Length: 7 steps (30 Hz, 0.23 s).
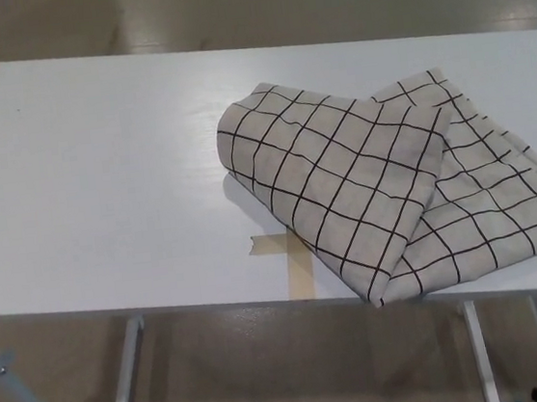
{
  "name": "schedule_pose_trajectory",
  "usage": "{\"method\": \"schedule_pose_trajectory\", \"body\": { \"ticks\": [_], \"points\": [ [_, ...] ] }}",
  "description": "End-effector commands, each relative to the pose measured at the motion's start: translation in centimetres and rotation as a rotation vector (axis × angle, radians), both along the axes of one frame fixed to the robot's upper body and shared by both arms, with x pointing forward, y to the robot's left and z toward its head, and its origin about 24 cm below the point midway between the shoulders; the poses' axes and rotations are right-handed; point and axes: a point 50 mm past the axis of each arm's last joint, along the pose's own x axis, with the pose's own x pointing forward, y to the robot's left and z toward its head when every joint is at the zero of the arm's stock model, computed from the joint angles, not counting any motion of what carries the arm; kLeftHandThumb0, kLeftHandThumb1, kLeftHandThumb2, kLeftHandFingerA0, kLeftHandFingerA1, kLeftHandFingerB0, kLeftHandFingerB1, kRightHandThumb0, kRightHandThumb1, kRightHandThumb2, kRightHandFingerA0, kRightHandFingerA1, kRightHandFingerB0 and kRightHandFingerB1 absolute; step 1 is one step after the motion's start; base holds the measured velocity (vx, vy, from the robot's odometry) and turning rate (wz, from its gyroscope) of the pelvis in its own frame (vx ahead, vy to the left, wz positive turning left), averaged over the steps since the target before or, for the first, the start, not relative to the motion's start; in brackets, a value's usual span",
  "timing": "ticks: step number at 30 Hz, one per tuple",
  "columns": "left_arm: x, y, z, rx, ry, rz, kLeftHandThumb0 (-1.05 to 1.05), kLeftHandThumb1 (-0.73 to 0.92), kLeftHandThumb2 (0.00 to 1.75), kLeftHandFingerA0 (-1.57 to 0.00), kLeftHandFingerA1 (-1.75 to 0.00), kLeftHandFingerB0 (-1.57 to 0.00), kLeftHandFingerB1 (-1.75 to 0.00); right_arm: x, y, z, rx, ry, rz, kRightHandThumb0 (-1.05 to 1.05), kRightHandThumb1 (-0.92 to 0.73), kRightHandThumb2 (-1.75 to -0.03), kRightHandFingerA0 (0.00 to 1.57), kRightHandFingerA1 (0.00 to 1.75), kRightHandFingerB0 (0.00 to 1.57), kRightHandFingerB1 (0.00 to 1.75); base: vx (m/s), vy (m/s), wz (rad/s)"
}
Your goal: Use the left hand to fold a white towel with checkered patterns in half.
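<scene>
Where the towel [383,188] lies, centre-right of the frame, we see it already doubled over: white cloth with a thin black check, the top layer a rough diamond running from its upper-left fold down to a corner at the table's near edge. Lower layer sticks out to the right and upper right, not flush with the top one, so edges are offset. Left fold looks rounded and slightly puffed, with a soft shadow under it on the left. Near corner sits right at the table edge, bottom-centre-right; we can't tell if it overhangs.

Tape [288,257], beige, forms a cross-like mark on the table just left of the towel's near corner; its right part goes under the cloth.

Table [101,181] is white and fills most of the frame, with the left half bare. Metal legs [124,382] show below the near edge at lower left and lower right. Floor [287,364] below and beyond is tan.

Only the tip of our right hand is in frame, clear of the cloth, so nothing has hold of the towel. A small dark shape sits at the bottom-right corner; it is that tip.
</scene>
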Motion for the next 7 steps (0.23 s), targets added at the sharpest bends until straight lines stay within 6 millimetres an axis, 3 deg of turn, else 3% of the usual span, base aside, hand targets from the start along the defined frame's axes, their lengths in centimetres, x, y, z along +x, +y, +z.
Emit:
{"method": "schedule_pose_trajectory", "body": {
  "ticks": [1,7],
  "points": [
    [-1.23,0.53,-2.57,-0.036,0.079,0.262,-0.49,0.47,0.55,-0.44,-0.41,-0.49,-0.36,-0.94,-0.24,-1.22,0.059,0.073,-0.062,-0.26,-0.67,-0.59,0.51,0.60,0.63,0.52,0.00,0.000,0.00],
    [-1.10,0.32,-2.71,-0.017,0.069,0.251,-0.51,0.49,0.55,-0.44,-0.41,-0.49,-0.36,-0.74,-0.41,-1.09,0.026,0.068,-0.053,-0.26,-0.67,-0.60,0.51,0.59,0.63,0.51,0.00,0.000,0.00]
  ]
}}
